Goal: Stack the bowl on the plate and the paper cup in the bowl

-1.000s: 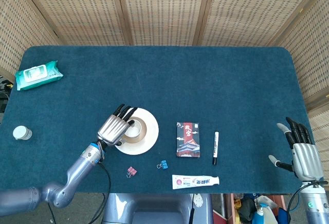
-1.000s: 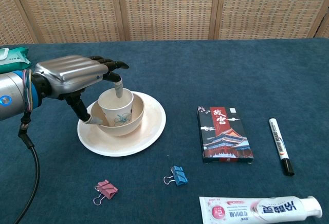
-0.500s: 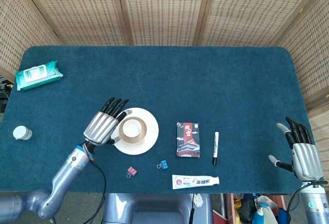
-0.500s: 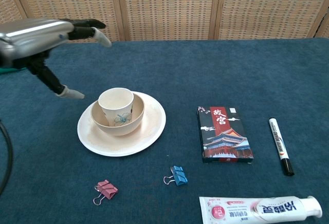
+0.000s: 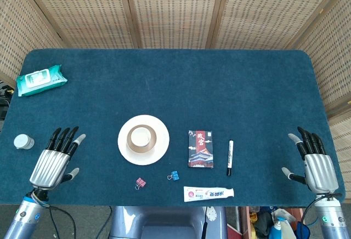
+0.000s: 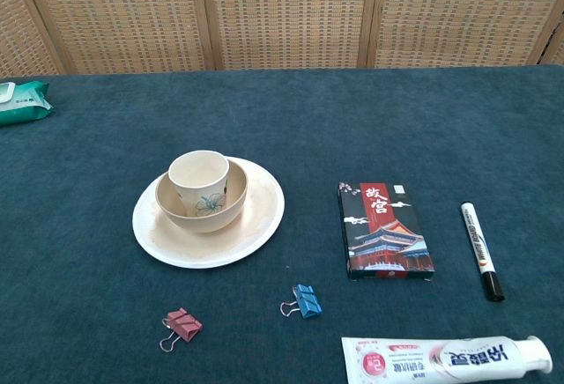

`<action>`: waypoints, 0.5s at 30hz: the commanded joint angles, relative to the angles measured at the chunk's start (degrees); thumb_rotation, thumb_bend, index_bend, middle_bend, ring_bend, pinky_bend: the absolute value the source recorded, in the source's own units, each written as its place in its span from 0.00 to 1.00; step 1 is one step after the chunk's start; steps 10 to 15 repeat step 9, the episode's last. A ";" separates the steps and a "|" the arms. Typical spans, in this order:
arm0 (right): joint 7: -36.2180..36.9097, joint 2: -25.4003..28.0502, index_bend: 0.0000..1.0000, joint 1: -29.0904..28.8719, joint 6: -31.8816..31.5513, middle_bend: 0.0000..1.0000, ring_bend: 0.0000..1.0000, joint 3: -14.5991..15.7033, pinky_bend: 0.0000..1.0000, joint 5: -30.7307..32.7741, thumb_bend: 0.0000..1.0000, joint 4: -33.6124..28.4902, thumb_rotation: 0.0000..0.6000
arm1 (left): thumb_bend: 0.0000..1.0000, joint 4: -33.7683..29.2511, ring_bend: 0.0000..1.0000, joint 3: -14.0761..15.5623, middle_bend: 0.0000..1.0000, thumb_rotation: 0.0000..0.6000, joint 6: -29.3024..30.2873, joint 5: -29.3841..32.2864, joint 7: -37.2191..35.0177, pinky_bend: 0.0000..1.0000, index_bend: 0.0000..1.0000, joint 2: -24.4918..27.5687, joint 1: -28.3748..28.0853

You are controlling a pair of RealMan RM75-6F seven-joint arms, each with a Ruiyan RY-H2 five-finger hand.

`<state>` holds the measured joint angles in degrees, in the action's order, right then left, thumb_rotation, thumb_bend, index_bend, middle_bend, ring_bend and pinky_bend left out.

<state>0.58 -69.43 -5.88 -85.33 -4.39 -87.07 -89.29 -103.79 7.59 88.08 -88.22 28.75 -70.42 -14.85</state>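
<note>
A cream plate lies on the blue table. A tan bowl sits on it, and a white paper cup with a leaf print stands upright in the bowl. My left hand hovers near the table's front left edge, far left of the plate, fingers spread and holding nothing. My right hand is at the front right edge, fingers spread and empty. Neither hand shows in the chest view.
Right of the plate lie a dark card box, a marker and a toothpaste tube. Pink and blue binder clips lie in front. A wipes pack and a small jar are at the left.
My left hand has let go of the cup and drawn back left and toward the front edge, leaving the chest view. The cup stays in the bowl. My right hand shifted slightly.
</note>
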 commanded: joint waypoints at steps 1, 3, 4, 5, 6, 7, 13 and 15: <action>-0.28 -0.13 0.12 -0.06 0.08 0.00 0.00 0.09 0.00 -0.10 0.13 -0.07 1.00 | 0.12 4.36 0.00 1.36 0.00 1.00 2.73 -1.21 -4.17 0.00 0.12 -1.26 3.46; -0.48 -0.24 0.12 -0.13 0.16 0.00 0.00 0.15 0.00 -0.21 0.13 -0.16 1.00 | 0.12 6.21 0.00 1.20 0.00 1.00 3.36 -1.06 -5.45 0.00 0.12 -1.87 4.55; -0.59 -0.28 0.12 -0.18 0.21 0.00 0.00 0.19 0.00 -0.27 0.13 -0.16 1.00 | 0.12 6.88 0.00 1.11 0.00 1.00 3.38 -1.01 -5.77 0.00 0.12 -2.00 4.89; -0.71 -0.33 0.12 -0.22 0.29 0.00 0.00 0.25 0.00 -0.34 0.13 -0.16 1.00 | 0.12 7.30 0.00 0.97 0.00 1.00 3.25 -1.00 -5.99 0.00 0.12 -1.89 5.04; -0.85 -0.40 0.12 -0.28 0.41 0.00 0.00 0.31 0.00 -0.39 0.13 -0.13 1.00 | 0.12 7.43 0.00 0.66 0.00 1.00 3.35 -0.94 -6.34 0.00 0.12 -1.78 5.22; -1.08 -0.51 0.12 -0.36 0.60 0.00 0.00 0.40 0.00 -0.41 0.13 -0.09 1.00 | 0.12 7.49 0.00 0.15 0.00 1.00 3.55 -0.88 -6.98 0.00 0.12 -1.77 5.44; -1.54 -0.70 0.12 -0.52 0.86 0.00 0.00 0.52 0.00 -0.57 0.13 -0.15 1.00 | 0.12 7.63 0.00 -0.30 0.00 1.00 3.25 -0.94 -8.03 0.00 0.12 -1.51 5.62; -1.54 -0.70 0.12 -0.52 0.86 0.00 0.00 0.52 0.00 -0.57 0.13 -0.15 1.00 | 0.12 7.63 0.00 -0.30 0.00 1.00 3.25 -0.94 -8.03 0.00 0.12 -1.51 5.62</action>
